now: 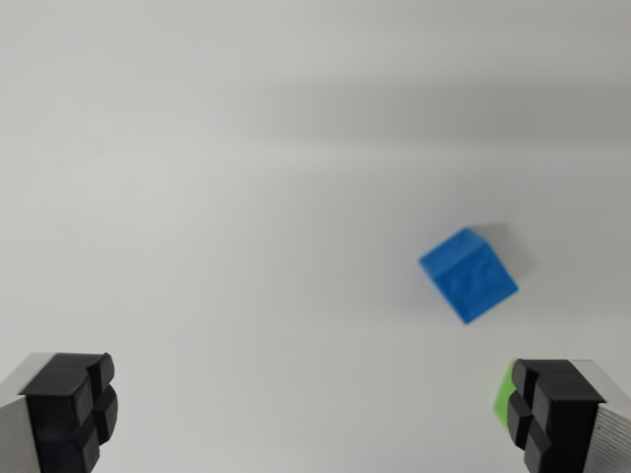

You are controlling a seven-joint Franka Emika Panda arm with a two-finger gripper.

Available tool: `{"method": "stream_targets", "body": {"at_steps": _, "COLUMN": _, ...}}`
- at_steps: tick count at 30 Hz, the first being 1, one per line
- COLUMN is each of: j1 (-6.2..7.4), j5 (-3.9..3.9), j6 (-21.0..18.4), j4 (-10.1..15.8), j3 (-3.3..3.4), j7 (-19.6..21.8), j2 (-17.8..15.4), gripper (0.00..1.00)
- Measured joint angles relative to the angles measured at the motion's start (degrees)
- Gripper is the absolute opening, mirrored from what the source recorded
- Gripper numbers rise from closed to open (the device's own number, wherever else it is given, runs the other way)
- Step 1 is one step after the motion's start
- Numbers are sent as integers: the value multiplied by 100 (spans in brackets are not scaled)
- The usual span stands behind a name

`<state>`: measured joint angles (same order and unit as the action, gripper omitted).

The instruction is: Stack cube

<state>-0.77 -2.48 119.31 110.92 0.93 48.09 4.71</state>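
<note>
Black rubber fingertips (pixel 74 409) frame the bottom corners of the wrist view, one at the left edge and one at the right, marking the gripper (pixel 315 419) as spread wide with nothing between the pads. A sliver of bright green object (pixel 504 392) shows just behind the right-hand finger; most of it is hidden, so whether it is a second cube cannot be told.

On the plain white table (pixel 246 177), the blue cube (pixel 468 274) sits toward the wrist view's right, above and slightly inside the right-hand finger, well apart from the gap's centre. It rests flat on one face, casting a soft shadow to its upper right. Being a cube, it has no long axis; what matters is its yaw. Its faces are turned roughly diagonal to the line joining the two fingers, so a corner points down toward the camera.

Judged from this, the wide opening suits an approach stage: the pick has not begun, and the hand would need shifting rightward and rotating to meet flat faces squarely.
</note>
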Motion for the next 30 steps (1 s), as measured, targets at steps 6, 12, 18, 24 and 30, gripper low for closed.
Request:
{"method": "stream_targets", "body": {"at_steps": 6, "j1": 0, "j5": 0, "j6": 0, "j4": 0, "j3": 0, "j7": 0, "j2": 0, "gripper": 100}}
{"method": "stream_targets", "body": {"at_steps": 12, "j1": 0, "j5": 0, "j6": 0, "j4": 0, "j3": 0, "j7": 0, "j2": 0, "gripper": 100}}
{"method": "stream_targets", "body": {"at_steps": 18, "j1": -1, "j5": 0, "j6": 5, "j4": 16, "j3": 3, "j7": 0, "j2": -1, "gripper": 100}}
{"method": "stream_targets", "body": {"at_steps": 24, "j1": -14, "j5": 0, "j6": 34, "j4": 70, "j3": 12, "j7": -3, "j2": -12, "gripper": 100}}
{"method": "stream_targets", "body": {"at_steps": 30, "j1": -32, "j5": 0, "j6": 94, "j4": 180, "j3": 30, "j7": -14, "j2": -49, "gripper": 100}}
